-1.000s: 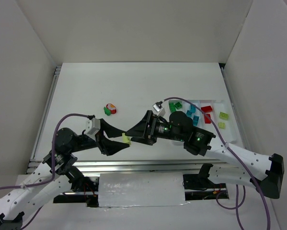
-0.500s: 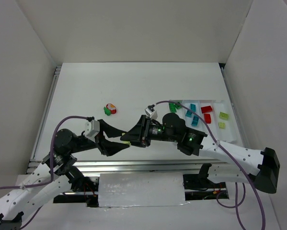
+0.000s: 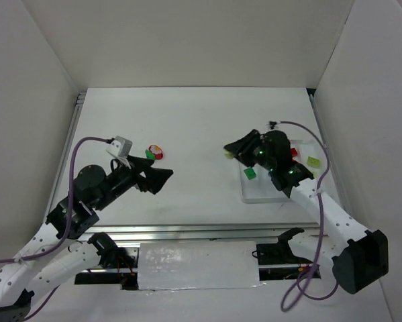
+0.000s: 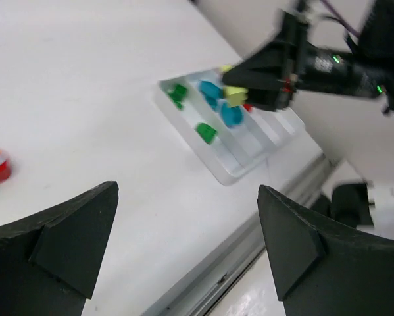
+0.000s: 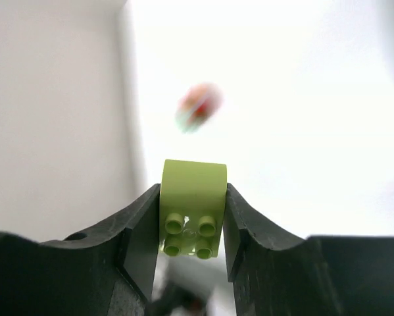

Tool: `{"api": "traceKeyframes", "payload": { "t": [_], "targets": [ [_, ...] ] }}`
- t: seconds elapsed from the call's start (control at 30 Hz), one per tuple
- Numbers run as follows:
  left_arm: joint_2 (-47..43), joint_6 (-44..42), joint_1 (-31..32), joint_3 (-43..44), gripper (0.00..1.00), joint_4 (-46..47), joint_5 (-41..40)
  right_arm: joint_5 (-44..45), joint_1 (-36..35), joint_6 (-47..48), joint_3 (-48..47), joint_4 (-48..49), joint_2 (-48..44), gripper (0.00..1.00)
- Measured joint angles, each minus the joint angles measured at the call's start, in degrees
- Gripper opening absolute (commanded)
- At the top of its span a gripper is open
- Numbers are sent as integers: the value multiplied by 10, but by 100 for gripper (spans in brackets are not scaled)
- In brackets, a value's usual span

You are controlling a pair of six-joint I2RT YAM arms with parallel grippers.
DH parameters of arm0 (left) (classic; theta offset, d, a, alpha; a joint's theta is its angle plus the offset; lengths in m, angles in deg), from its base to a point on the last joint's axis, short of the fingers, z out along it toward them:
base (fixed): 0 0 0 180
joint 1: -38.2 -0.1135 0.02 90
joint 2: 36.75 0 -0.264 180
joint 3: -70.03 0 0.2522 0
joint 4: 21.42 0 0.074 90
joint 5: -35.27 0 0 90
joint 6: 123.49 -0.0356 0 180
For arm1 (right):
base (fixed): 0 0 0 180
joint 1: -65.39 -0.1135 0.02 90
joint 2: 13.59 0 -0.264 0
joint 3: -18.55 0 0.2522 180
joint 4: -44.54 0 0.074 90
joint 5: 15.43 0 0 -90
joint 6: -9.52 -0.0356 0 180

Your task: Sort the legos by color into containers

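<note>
Handoff's done: the pale yellow-green brick [image 5: 193, 197] is now pinched in the right gripper [image 3: 231, 150], which has swung from frame centre over to the upper left corner of the tray [image 3: 268, 193]. The left gripper [image 3: 162, 176] has backed off toward the upper left, jaws wide and empty. I reckon the brick belongs in the far right compartment with the other yellow-green ones [image 3: 313, 162], so there's a bit more travel. A small red-and-green pile [image 3: 154, 153] sits loose left of centre.
</note>
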Motion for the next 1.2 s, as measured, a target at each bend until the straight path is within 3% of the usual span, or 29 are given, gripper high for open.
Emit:
{"api": "traceKeyframes", "payload": {
  "t": [0.17,0.33,0.43,0.73,0.93,1.07,1.2],
  "targets": [
    [22,40,-1,64,99,-129,-157,134,204,97,-22,-117,43,0],
    [39,52,-1,43,99,-198,-200,212,401,139,-97,-171,157,0],
    [51,56,-1,29,99,-210,-192,243,459,148,-128,-202,203,0],
    [74,55,-1,15,99,-212,-132,304,469,150,-313,-240,393,1],
    [33,55,-1,3,100,-212,-105,316,469,148,-340,-254,456,8],
    [21,56,-1,3,99,-213,-98,313,468,148,-355,-253,485,23],
    [17,55,-1,3,100,-214,-95,306,468,148,-355,-252,492,47]
  ]
}}
